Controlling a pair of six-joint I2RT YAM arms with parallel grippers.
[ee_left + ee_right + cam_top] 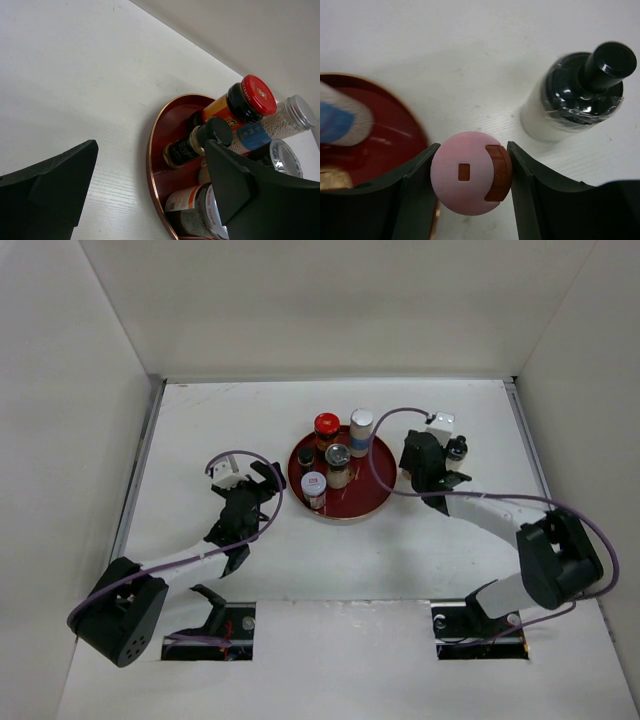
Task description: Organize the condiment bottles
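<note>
Pink-capped shaker (470,172) fills your right wrist view. It hangs in the air just off the tray (395,135), and your right gripper (471,155) has a finger against each side of its cap. That looks like a grip. Your left gripper (150,150) hangs wide and empty just beside the tray's left rim.

Five bottles already stand on the tray. The black-capped bottle (580,95) waits on the table, near your right finger.

Watch that hold: one finger sits on the cap's dark-red flip tab, so a squeeze could slip off it or pop it open. You're also gripping high on the cap, so the shaker may swing or tilt as you carry it. Drift outward and you'd likely knock the black-capped bottle. The tray rim is just beside the other finger, so a low carry could catch it, and the tall white bottle with the blue band (340,120) crowds the way in.

Writing? The red-capped jar (257,95) shows an orange label and a small cap emblem, and its neighbour (297,111) a blue label. You can't read any of it.
</note>
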